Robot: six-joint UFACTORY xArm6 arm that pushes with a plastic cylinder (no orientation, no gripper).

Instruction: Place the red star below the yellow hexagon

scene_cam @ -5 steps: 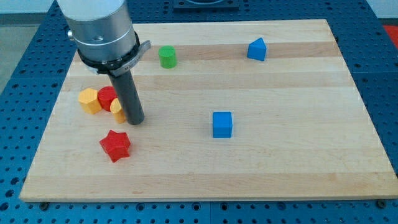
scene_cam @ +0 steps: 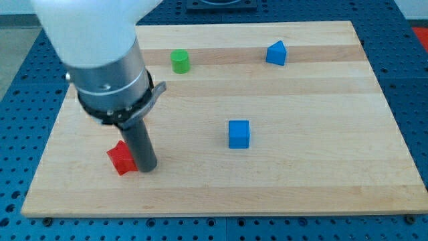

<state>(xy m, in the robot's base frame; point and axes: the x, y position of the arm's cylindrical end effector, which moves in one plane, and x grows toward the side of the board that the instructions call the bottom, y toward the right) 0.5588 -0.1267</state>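
Four blocks in plain sight on the wooden board point(scene_cam: 334, 181). Nearest the view's bottom, toward the lower left: the red star point(scene_cam: 120, 159), its right part covered by the dark rod point(scene_cam: 138, 144). Just at the star's right edge, seemingly touching it: my tip point(scene_cam: 148, 168), resting on the board, a bare rod end clasping nothing and only able to push. Farther up, right of centre and well apart from the star: a blue cube point(scene_cam: 239, 134). Above the star, no telling where the yellow hexagon sits, that patch being hidden behind the arm's broad grey body point(scene_cam: 110, 73). Near the view's top: a green cylinder point(scene_cam: 180, 61), and further right a blue wedge-like block point(scene_cam: 275, 53).
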